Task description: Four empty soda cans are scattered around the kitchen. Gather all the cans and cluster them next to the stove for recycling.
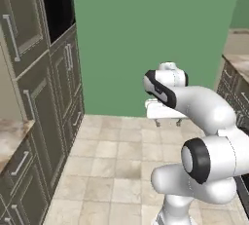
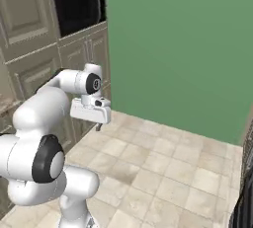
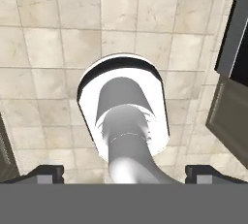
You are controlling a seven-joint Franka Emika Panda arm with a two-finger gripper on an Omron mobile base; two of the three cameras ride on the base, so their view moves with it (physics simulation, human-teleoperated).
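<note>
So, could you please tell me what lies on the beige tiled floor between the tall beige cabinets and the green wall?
Nothing but bare floor: in the left base view, tiles run unbroken from the cabinets to the wall.

Beige tiled floor (image 1: 112,160) ahead of me, running to the green wall. A tan marbled counter (image 1: 7,139) corner shows at my left, another counter (image 1: 238,61) far right, with nothing visible on either.

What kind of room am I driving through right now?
Most likely a home kitchen: tall beige cabinets with a dark built-in oven recess, a marbled stone counter, green wall and tiled floor.
</note>
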